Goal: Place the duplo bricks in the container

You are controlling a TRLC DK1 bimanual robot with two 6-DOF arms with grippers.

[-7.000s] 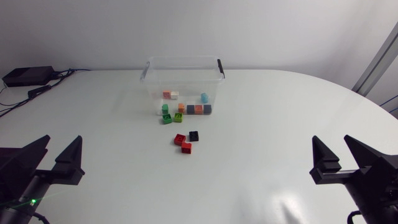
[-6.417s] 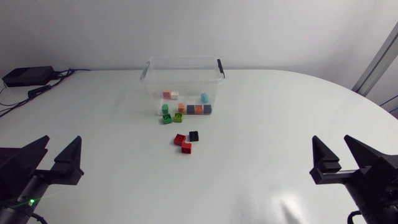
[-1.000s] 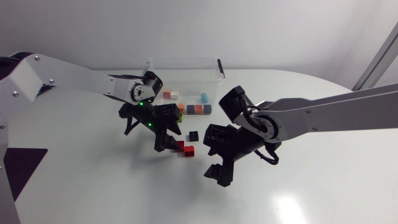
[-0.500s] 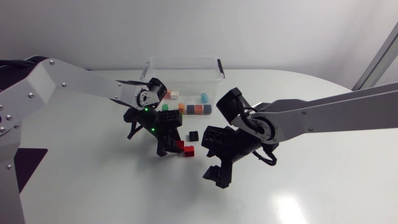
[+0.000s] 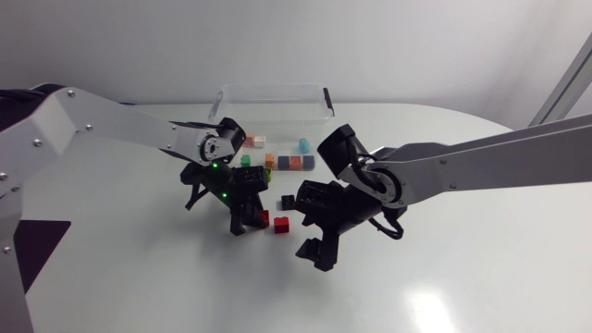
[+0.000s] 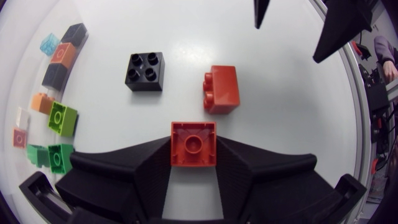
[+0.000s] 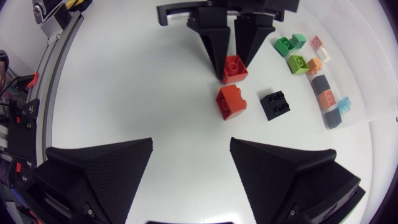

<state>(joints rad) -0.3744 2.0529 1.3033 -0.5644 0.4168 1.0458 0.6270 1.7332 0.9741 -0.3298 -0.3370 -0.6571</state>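
My left gripper [image 6: 193, 148] is shut on a red brick [image 6: 193, 143], its hollow underside facing the wrist camera. In the head view the left gripper [image 5: 255, 218] is at table height in front of the clear container [image 5: 273, 91]. Just ahead of it lie a second red brick [image 6: 221, 88] and a black brick [image 6: 145, 71]. My right gripper [image 5: 311, 227] hangs open just right of the loose red brick [image 5: 281, 224] and the black brick [image 5: 289, 201]. In the right wrist view its open fingers [image 7: 102, 174] face the bricks and the left gripper [image 7: 231, 65].
Green bricks [image 6: 61, 118] lie on the table beside my left gripper, in front of the container. Several bricks, orange, dark and light blue [image 5: 303, 145], sit inside the container. A black box with cables [image 5: 18, 97] is at the far left edge.
My left gripper has moved far inward and down to the table and closed on the red brick. The right arm has moved far to the left, nearer the loose bricks, still open.
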